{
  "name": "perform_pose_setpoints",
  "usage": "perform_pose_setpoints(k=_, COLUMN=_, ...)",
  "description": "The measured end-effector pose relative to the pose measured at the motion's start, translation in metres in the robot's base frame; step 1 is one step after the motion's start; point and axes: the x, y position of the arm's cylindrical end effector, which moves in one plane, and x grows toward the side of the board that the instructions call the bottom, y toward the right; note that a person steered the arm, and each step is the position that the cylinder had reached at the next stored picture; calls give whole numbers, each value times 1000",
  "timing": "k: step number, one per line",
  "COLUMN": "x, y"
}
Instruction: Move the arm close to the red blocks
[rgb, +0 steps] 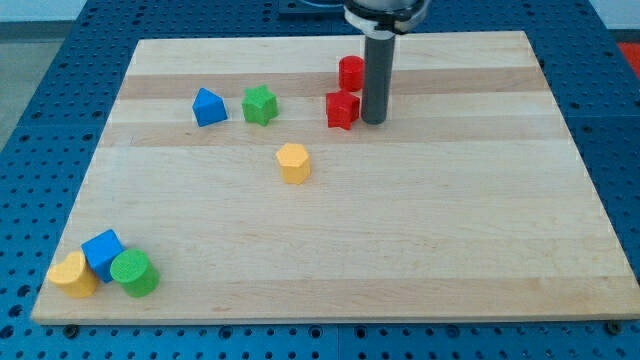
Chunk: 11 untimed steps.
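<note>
Step in hand: approach looks all but complete; my tip (374, 121) stands beside the red pair, so any next move calls only for a slight nudge toward the view's left.
Pincer: none fitted; a bare dark rod, nothing to open or close.
Nearer red star-shaped block (342, 109): just left of my tip, seemingly not touching.
Farther red rounded block (351, 73): up-left of my tip, partly behind the rod.
Setting: pale wooden board (450, 250).
</note>
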Motion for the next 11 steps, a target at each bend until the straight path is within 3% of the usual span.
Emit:
perform_pose_setpoints(k=2, x=-15, y=62)
perform_pose_setpoints(k=5, x=-42, y=64)
perform_pose_setpoints(k=10, x=-42, y=-21)
perform_pose_setpoints(k=11, x=-26, y=-33)
